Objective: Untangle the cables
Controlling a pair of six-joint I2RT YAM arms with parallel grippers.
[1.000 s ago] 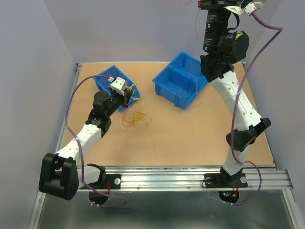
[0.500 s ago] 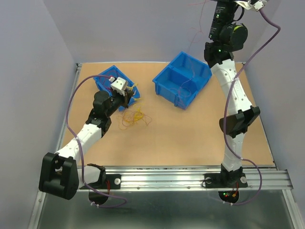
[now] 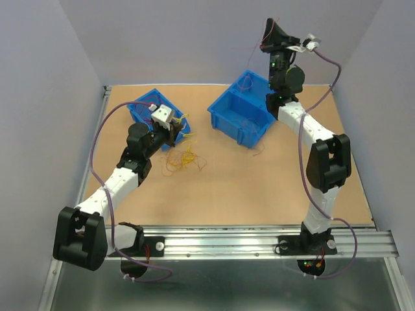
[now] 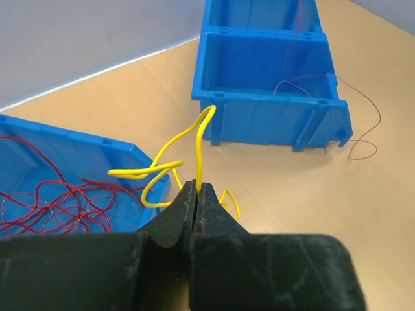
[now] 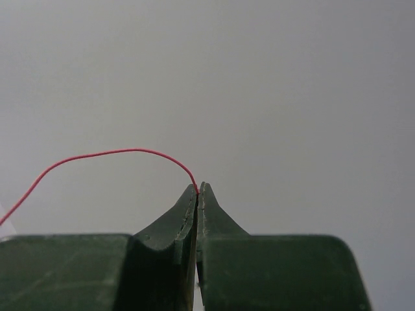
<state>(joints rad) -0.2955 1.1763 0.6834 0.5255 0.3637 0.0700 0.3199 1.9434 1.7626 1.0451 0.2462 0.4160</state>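
Cables: the tangle of thin yellow, orange and red wires is lying in loose loops on the desk, left of the divided blue bin and apart from it.
Yellow wire: one yellow wire is rising out of the loops in a springy arch, its top leaning toward the divided blue bin's near wall.
Left hand: the left hand is sitting left of the divided blue bin, over the tangle's far edge. Its jaws are pressed together, pinching the yellow wire low on the arch.
Red strand: a hair-thin red strand is curving away from the right hand; where it is ending cannot be told.
Right hand: it is hanging high above the divided blue bin's far corner, jaws closed, nipping the red strand right at the tips.
Loose red wire: a loose red wire is draping over the divided blue bin's right corner onto the desk. Whether it is the strand being held is unclear.
Sorted reds: a heap of red wires is lying in the open blue bin, well left of the divided blue bin.
Handling: the wires are looking almost weightless, springy and snag-prone, so a slow, steady pull is seeming wiser than a jerk.
Where to hold: a free end or an outer loop is looking like the best place to grip, squarely between the tips.
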